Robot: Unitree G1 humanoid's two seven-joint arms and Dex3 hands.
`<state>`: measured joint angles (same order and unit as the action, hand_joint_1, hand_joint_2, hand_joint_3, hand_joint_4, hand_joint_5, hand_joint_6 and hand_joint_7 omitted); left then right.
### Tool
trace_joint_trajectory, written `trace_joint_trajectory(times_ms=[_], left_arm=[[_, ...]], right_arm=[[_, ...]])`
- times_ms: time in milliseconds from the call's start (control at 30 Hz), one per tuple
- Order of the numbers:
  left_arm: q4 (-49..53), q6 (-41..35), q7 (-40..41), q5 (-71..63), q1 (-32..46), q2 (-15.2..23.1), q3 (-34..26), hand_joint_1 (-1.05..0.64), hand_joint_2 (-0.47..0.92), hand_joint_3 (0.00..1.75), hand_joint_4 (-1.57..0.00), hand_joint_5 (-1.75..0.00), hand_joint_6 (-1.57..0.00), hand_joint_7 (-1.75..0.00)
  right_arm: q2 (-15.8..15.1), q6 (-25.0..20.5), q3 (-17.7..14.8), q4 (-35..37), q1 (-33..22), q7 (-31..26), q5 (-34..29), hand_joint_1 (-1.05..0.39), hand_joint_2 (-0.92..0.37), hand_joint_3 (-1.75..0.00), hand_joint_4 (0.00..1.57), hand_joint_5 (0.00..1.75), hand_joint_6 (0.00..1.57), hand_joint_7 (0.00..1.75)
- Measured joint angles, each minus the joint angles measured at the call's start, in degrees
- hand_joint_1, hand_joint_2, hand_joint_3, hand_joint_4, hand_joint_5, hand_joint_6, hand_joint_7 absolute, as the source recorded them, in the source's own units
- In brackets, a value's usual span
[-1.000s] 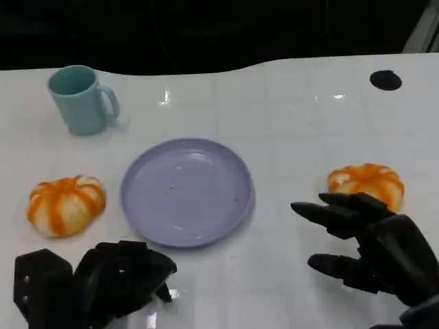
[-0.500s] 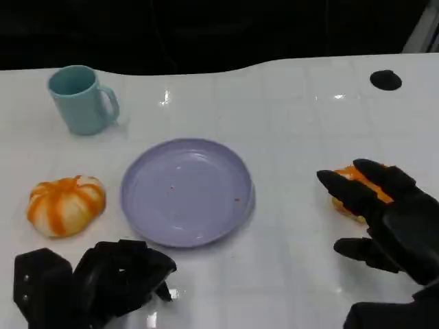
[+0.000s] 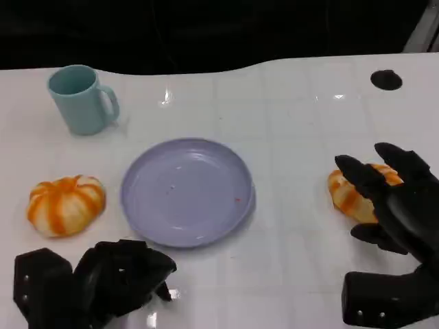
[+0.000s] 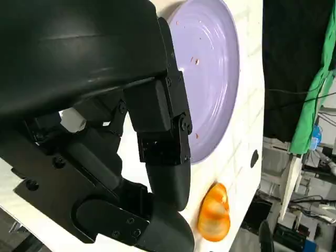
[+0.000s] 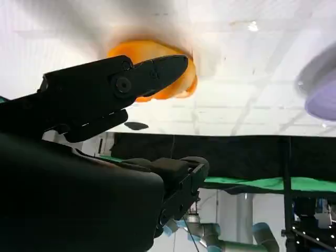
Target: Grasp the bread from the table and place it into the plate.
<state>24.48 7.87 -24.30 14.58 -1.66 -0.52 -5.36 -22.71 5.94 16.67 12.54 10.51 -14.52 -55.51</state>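
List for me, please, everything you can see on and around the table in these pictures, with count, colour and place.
Bread: two, orange with pale stripes; left bread on the table left of the plate, right bread right of the plate, partly behind the right hand.
Plate: one, lilac, centre of the table, nothing but a few crumbs on it.
Mug: one, light teal, upright, at the far left of the table.
Black round spot: one, at the far right of the table top.
Table: one, white.
Left hand: black, fingers curled in, near edge, holding nothing.
Right hand: black, fingers spread over the right bread, not closed on it.
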Motion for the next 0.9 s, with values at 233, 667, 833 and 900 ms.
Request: trace_joint_trajectory(times_ms=[233,667,833,900], left_arm=[[-0.1,0.0,0.0,0.0,0.1,0.0,0.0,-1.05,0.56,0.35,-0.90,-1.50,-1.56,-0.32],[-0.5,0.0,0.0,0.1,0.4,-0.1,0.0,-1.05,0.56,0.35,-0.90,-1.50,-1.56,-0.31],[-0.5,0.0,0.0,0.1,0.4,-0.1,0.0,-1.05,0.56,0.36,-0.90,-1.50,-1.56,-0.31],[-0.6,0.0,0.0,0.1,0.4,-0.1,0.0,-1.05,0.56,0.36,-0.90,-1.50,-1.56,-0.31]], right_arm=[[0.0,-2.1,1.6,4.5,3.0,0.2,0.1,-0.50,-0.84,0.00,0.00,0.36,0.27,0.02],[1.1,-5.1,5.6,13.0,8.1,0.5,0.3,-0.41,-0.78,0.00,0.02,0.41,0.32,0.02],[2.7,-5.7,7.1,16.9,10.7,0.0,0.8,-0.39,-0.78,0.00,0.04,0.42,0.33,0.02],[2.9,-5.6,7.4,18.5,11.3,-0.5,1.2,-0.38,-0.79,0.00,0.05,0.42,0.34,0.02]])
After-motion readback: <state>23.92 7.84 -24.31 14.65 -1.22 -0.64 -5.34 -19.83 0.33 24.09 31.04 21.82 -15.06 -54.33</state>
